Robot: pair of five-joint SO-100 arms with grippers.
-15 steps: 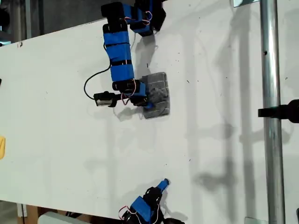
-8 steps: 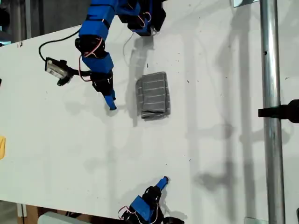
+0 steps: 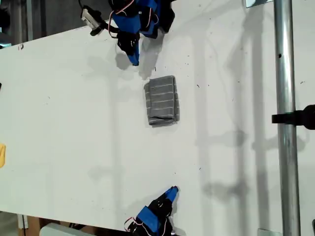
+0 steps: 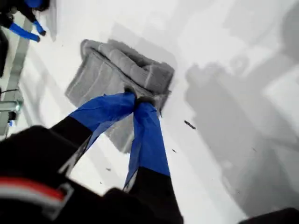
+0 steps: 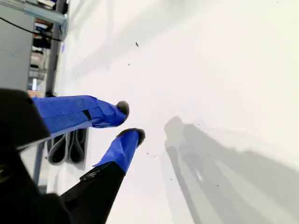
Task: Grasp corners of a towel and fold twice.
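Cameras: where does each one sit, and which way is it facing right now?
Exterior view: overhead, looking down on the white table, with the folded towel mid-table; an arm shows at its top edge and another at its bottom edge.
First wrist view: on my first gripper, facing the towel; its shut blue jaws show.
Second wrist view: on my second gripper, facing bare table; its parted jaws show.
Shared: the exterior and first wrist views both show the towel.

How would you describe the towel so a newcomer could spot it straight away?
Start from the big white table that fills the exterior view. Near its middle, below the blue arm at that view's top edge, lies the towel, folded into a small upright rectangle. It is the only dark grey, thinly white-striped cloth there; everything else nearby is blue and black hardware.
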